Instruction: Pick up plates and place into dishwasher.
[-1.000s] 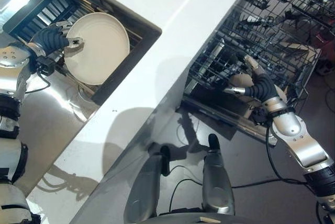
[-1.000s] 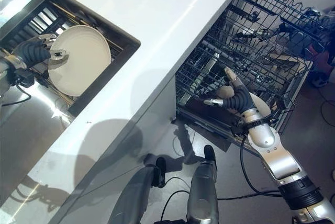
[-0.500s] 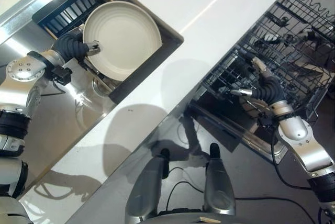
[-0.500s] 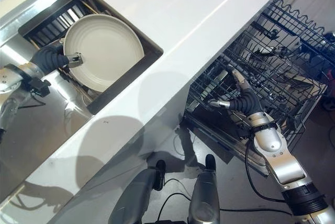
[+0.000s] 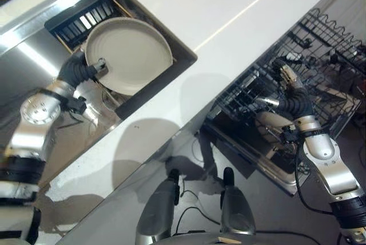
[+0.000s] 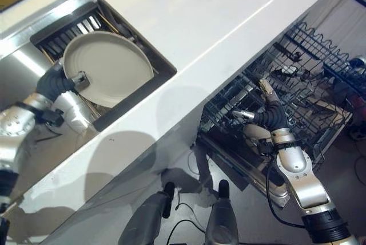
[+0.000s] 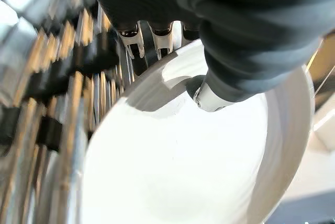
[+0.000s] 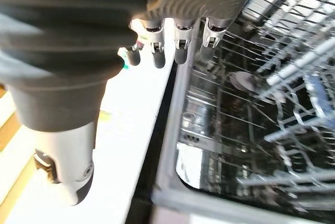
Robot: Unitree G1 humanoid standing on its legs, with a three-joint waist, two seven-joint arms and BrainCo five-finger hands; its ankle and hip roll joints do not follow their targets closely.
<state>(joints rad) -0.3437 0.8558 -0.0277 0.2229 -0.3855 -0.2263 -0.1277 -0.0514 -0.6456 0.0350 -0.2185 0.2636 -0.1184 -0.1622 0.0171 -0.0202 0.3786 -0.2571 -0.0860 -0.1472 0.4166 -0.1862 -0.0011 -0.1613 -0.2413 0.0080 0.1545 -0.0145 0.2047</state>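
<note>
A round cream plate [image 5: 128,56] stands tilted over the dark slatted rack [image 5: 77,20] in the sink. My left hand [image 5: 80,72] is shut on its near rim. In the left wrist view the thumb [image 7: 209,96] presses the plate [image 7: 183,171] face while the fingers [image 7: 137,41] curl behind the rim. My right hand [image 5: 290,95] hovers open, fingers spread, over the front edge of the pulled-out dishwasher rack [image 5: 326,62]. The right wrist view shows its fingers [image 8: 179,46] straight above the wire rack [image 8: 261,103], holding nothing.
A white countertop [image 5: 229,10] runs between the steel sink [image 5: 28,50] and the dishwasher. A pale dish [image 5: 269,122] lies low in the dishwasher under my right hand. Wire tines and small items fill the rack's far side [image 6: 320,73].
The camera has shifted. My left hand has kept its hold on the plate and moved it a little over the sink rack. My right hand stays open by the dishwasher rack.
</note>
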